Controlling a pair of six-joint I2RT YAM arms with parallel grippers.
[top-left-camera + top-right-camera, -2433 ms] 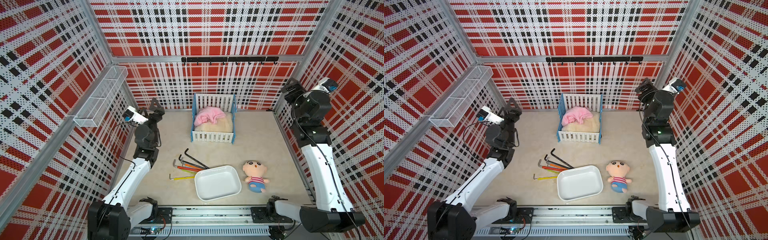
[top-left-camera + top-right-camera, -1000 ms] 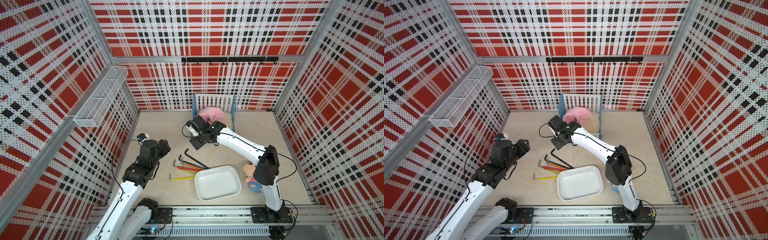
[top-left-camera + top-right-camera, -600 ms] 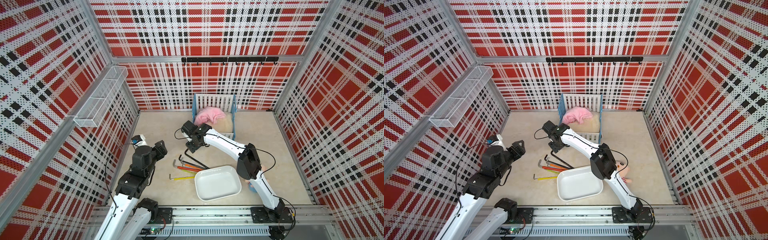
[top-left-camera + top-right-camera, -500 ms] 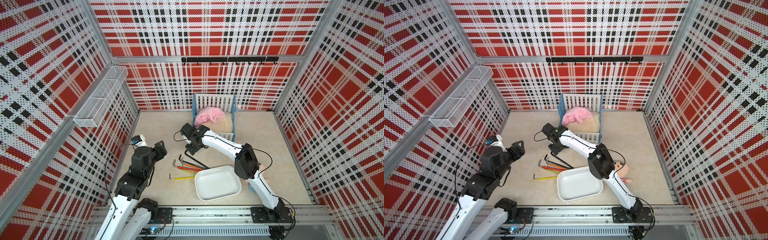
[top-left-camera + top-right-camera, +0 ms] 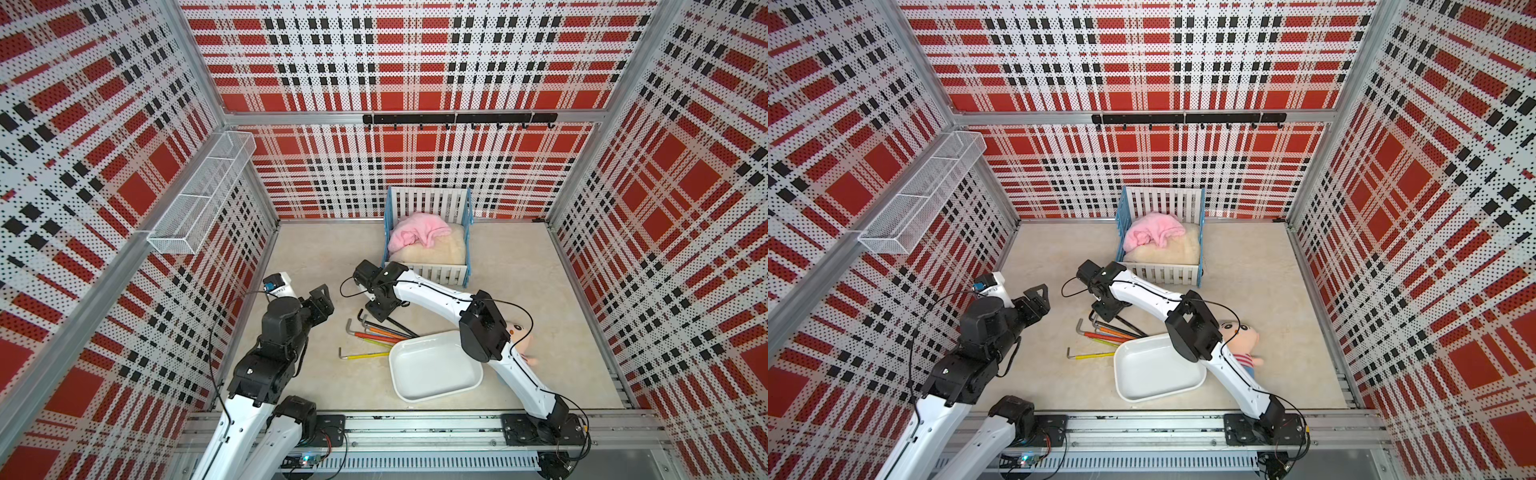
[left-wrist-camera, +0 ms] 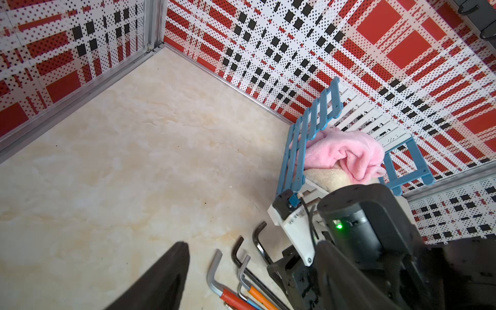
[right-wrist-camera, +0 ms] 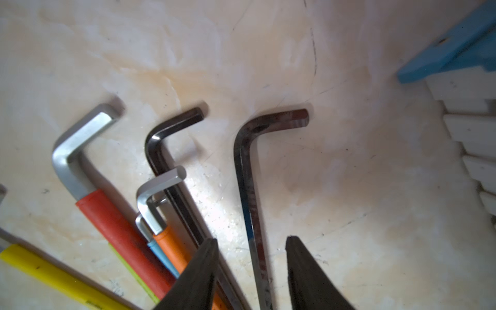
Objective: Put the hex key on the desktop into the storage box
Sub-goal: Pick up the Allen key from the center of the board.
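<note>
Several hex keys (image 5: 380, 330) lie fanned out on the beige desktop (image 5: 316, 257), just left of the empty white storage box (image 5: 434, 368), which also shows in a top view (image 5: 1158, 370). My right gripper (image 5: 376, 309) is down over them, also seen from above (image 5: 1105, 311). In the right wrist view it (image 7: 252, 239) is open and straddles the long shaft of the biggest black hex key (image 7: 243, 161), with a gap on each side. Another black key (image 7: 158, 142) and red-sleeved (image 7: 107, 214) and orange-sleeved (image 7: 167, 241) keys lie beside it. My left gripper (image 5: 322, 301) hangs open and empty left of the keys.
A blue-and-white crib (image 5: 428, 266) with a pink cloth (image 5: 417, 232) stands at the back, close behind my right wrist. A doll (image 5: 519, 332) lies right of the box, partly under my right arm. A wire basket (image 5: 199, 195) hangs on the left wall. A yellow-sleeved key (image 5: 363, 355) lies apart.
My right arm has swung from the right wall down to the hex keys and its jaws have narrowed around the black key's shaft. My left arm has drawn back toward the front left.
</note>
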